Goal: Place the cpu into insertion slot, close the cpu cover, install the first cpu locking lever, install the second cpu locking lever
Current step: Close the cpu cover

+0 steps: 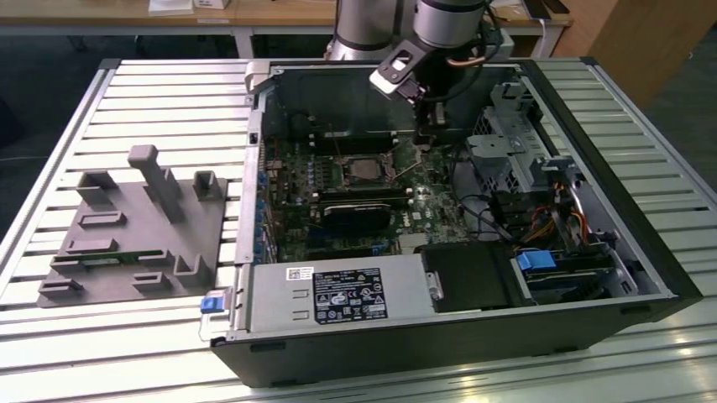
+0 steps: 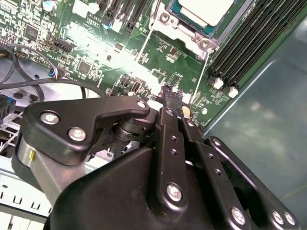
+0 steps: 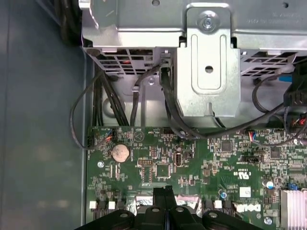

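Note:
The cpu (image 2: 204,9), a pale silvery square, lies in the insertion slot (image 2: 214,29) on the green motherboard; it also shows at mid-board as the cpu (image 1: 361,168). The grey metal cpu cover (image 2: 165,19) frames the chip. Two thin wire levers (image 2: 201,72) run from the socket's corners toward my gripper. I cannot tell whether they are latched. My gripper (image 2: 167,90) is shut with nothing held. It hovers low over the board, a short way from the socket on the exterior view's right, seen as the gripper (image 1: 429,138). Its joined black fingertips (image 3: 163,191) point at the board.
The open computer case (image 1: 627,277) lies on a slatted table (image 1: 134,92). A metal drive cage (image 3: 206,57) with black cables stands close past the gripper. A coin battery (image 3: 121,152) sits on the board. A grey fixture block (image 1: 134,227) rests on the exterior view's left.

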### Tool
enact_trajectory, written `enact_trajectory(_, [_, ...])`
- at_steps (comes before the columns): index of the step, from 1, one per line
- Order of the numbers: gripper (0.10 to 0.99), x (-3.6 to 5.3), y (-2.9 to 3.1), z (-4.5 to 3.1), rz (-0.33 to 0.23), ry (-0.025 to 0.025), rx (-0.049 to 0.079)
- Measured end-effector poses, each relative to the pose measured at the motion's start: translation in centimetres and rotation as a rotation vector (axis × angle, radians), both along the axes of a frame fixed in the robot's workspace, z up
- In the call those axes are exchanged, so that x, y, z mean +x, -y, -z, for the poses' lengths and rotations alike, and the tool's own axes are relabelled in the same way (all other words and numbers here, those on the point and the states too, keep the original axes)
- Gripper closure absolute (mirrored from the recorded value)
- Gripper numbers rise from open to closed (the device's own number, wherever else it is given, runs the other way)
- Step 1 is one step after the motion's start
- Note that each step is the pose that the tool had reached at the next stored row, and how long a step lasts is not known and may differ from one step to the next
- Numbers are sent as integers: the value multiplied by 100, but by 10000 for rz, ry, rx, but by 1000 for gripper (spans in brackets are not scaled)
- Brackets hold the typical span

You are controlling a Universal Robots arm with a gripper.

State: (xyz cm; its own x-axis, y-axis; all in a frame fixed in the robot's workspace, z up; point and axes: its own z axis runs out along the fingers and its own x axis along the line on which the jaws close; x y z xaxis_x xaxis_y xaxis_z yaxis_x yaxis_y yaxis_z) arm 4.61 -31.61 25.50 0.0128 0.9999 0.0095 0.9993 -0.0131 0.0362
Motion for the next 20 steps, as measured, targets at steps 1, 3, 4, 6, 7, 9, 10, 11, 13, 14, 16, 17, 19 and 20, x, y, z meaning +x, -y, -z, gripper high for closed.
enact_trajectory(1, [980, 9, 0, 2, 1, 0, 1])
enact_trajectory(3, [980, 20, -2, 5, 1, 0, -1])
enact_trajectory(4, [980, 24, -2, 7, 1, 0, -1])
enact_trajectory(6, [980, 30, -4, 10, 1, 0, -5])
enact_trajectory(7, [980, 34, -4, 11, 0, 0, -8])
enact_trajectory(9, [980, 47, -4, 14, 1, 0, -11])
enact_trajectory(10, [980, 59, -4, 15, 0, 0, -15])
enact_trajectory(11, [980, 70, -5, 16, 1, 0, -19])
enact_trajectory(13, [980, 89, -7, 18, 0, 0, -26])
enact_trajectory(14, [980, 96, -7, 19, 0, 0, -27])
enact_trajectory(16, [980, 112, -9, 21, 1, 0, -28])
enact_trajectory(17, [980, 119, -9, 22, 0, 0, -32])
enact_trajectory(19, [980, 135, -10, 24, 1, 0, -46])
enact_trajectory(20, [980, 144, -10, 25, 1, -1, -52])
